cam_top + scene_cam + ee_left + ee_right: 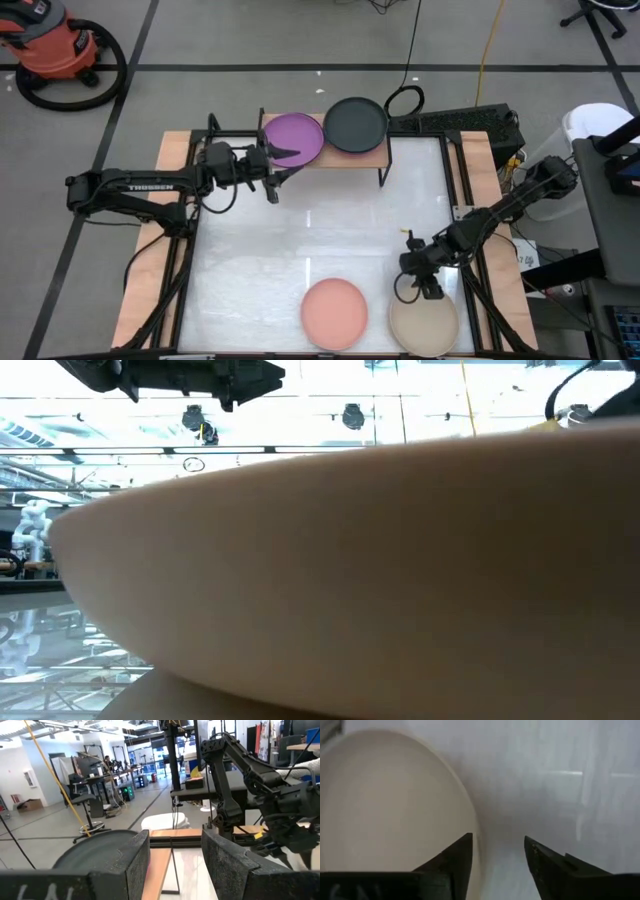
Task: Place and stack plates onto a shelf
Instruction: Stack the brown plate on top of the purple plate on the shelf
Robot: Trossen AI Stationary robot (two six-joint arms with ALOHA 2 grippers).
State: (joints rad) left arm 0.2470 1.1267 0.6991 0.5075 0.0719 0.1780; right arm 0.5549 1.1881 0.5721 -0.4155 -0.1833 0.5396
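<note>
The shelf (pixel 372 156), a light-wood board on thin black legs, stands at the table's far edge. A purple plate (pixel 295 135) and a charcoal plate (pixel 355 124) lie flat on it side by side. My left gripper (pixel 283 172) is open at the purple plate's near-left rim, one finger reaching over that rim; whether it touches cannot be told. In the left wrist view my left gripper (pixel 175 850) has the charcoal plate (pixel 95 850) behind one finger. My right gripper (pixel 428 292) (pixel 497 850) is open and points down, its fingers astride the far rim of the beige plate (pixel 423 324) (pixel 390 805).
A salmon pink plate (pixel 334 313) lies flat on the table's near part, left of the beige plate. The salmon pink plate fills much of the low view. The white table (pixel 300 240) is bordered by wooden edges. A red shop vacuum (pixel 55 45) stands on the floor beyond it.
</note>
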